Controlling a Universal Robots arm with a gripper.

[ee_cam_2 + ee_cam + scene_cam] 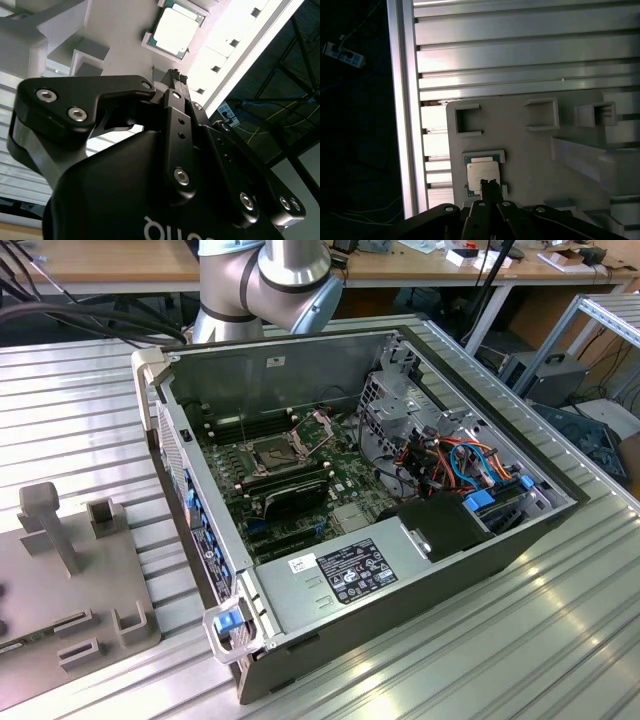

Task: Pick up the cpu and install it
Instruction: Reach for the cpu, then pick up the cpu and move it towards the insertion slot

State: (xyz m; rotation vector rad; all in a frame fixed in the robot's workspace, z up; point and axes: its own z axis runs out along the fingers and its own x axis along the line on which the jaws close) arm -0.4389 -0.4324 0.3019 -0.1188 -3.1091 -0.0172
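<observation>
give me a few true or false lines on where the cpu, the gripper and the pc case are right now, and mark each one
1. The small silvery-grey square cpu lies in a recess of the flat grey holder plate. True.
2. The black gripper has the cpu clamped between its fingers. False: the fingers are shut together on nothing, and their tips are at the cpu's edge in the first wrist view.
3. The open metal computer case shows its green motherboard. True.
4. The cpu is already mounted inside the computer case. False: it is on the holder plate, which rests on the ribbed aluminium table.
</observation>
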